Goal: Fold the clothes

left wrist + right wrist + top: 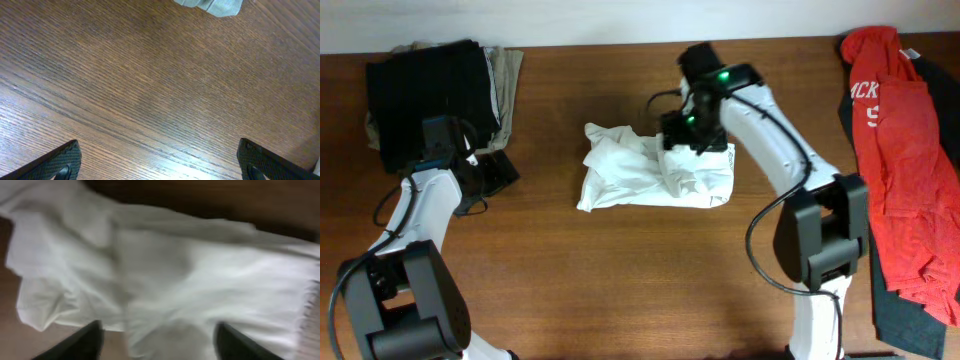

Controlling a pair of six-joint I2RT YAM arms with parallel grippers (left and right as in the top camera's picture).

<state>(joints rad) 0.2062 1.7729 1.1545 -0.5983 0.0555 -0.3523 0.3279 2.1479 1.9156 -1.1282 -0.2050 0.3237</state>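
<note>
The white T-shirt (645,172) lies crumpled in a rough rectangle at the table's middle. My right gripper (685,140) hovers over its upper right part, jaws open. In the right wrist view the white fabric (165,265) fills the frame, blurred, with my open fingers (157,342) wide apart just above it. My left gripper (492,172) is open and empty over bare wood at the left, near the folded pile. In the left wrist view its two fingertips (160,162) are spread wide over the wood, and a corner of pale fabric (215,6) shows at the top edge.
A folded black and khaki pile (435,95) sits at the back left. A red shirt with white lettering (905,150) lies over dark fabric (905,320) at the right edge. The table is brown wood (620,290).
</note>
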